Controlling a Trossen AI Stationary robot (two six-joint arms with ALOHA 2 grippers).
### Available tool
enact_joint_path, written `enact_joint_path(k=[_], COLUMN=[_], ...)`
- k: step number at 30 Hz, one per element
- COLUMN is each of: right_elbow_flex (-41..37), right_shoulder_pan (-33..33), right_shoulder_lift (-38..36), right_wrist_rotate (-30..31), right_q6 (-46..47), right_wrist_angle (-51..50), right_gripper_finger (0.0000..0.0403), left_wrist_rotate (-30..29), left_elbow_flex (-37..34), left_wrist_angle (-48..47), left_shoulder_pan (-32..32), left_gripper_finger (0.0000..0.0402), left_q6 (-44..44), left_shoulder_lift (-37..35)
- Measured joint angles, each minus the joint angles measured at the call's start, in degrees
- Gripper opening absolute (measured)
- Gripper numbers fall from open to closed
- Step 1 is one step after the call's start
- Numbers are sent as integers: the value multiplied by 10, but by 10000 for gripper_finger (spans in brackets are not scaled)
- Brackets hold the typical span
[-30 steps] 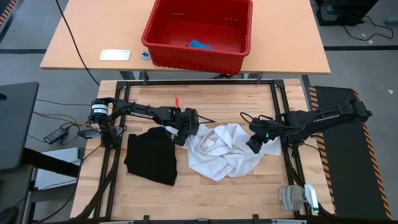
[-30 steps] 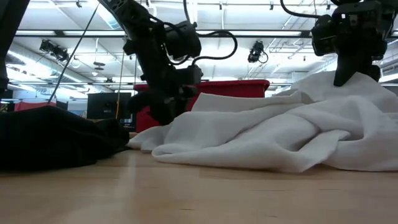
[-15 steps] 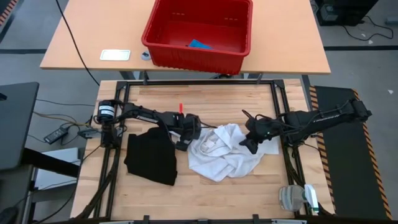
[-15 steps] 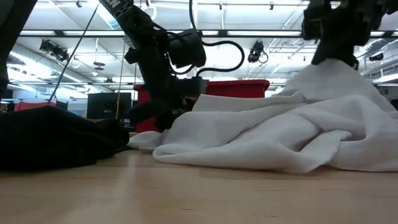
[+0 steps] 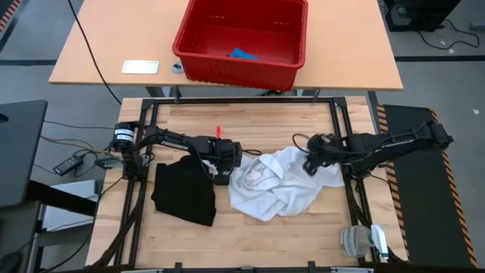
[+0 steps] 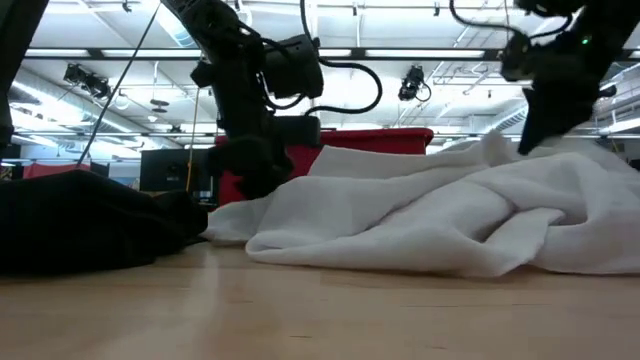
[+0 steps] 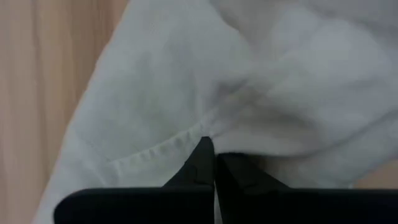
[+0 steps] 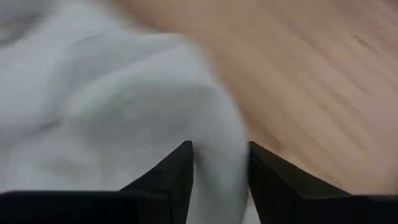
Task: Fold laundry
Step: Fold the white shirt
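Note:
A large white T-shirt [image 5: 276, 186] lies crumpled on the wooden table, right of centre. A black garment [image 5: 184, 191] lies in a heap to its left. A small bright blue piece [image 5: 242, 54] lies inside the red basket [image 5: 236, 70] on the far table. My left gripper [image 5: 227, 173] is shut on the shirt's left edge, between the two garments. My right gripper [image 5: 309, 165] is closed on a fold at the shirt's upper right. My left gripper pinches the shirt's stitched hem [image 7: 186, 140] at its left edge between its two fingertips [image 7: 202, 158]. It reaches down at a slant from the table's left. The cloth around the pinch puckers and rests on the table. My right gripper holds a thick fold of the shirt's right part [image 8: 217, 134] between its two fingers [image 8: 180, 171]. It comes down from the table's right. The fold stands up in a small peak [image 6: 495, 150] below the fingers, and the rest of the shirt lies on the table.
A black metal frame [image 5: 345, 129] runs along the table's edges. A white and grey device [image 5: 364, 241] sits at the near right corner. On the far table a white card [image 5: 140, 67] lies left of the basket. Bare wood shows along the near and far edges.
My right gripper has gone toward the table's far edge with the shirt's right fold, first lifting it into a high peak, then lowering it. The shirt's right part reaches about as far right as before. My left gripper has moved slightly toward the near edge, staying on the shirt's left hem.

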Motion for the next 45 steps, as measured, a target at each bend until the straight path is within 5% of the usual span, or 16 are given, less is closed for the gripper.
enact_joint_path(k=[4,9,15,24,39,45], right_elbow_flex=[14,24,17,-21,-21,-21], right_shoulder_pan=[-15,-14,-12,-13,-24,-24], right_shoulder_lift=[-2,-2,10,88,202,230], right_wrist_rotate=[12,35,-47,-67,-22,-20], right_q6=[82,-50,-287,-478,-522,-565], right_wrist_angle=[-28,32,153,250,253,256], right_gripper_finger=[151,151,151,151,138,132], left_wrist_rotate=[0,-1,-17,-58,-192,-192], left_elbow_flex=[0,0,0,0,0,0], left_wrist_angle=[-24,-17,-43,-67,-70,-71], left_shoulder_pan=[0,1,2,-14,-39,-37], left_gripper_finger=[1,1,0,0,0,0], left_q6=[-27,-51,-99,-105,-85,-85], left_shoulder_lift=[0,-3,-12,-17,-28,-28])
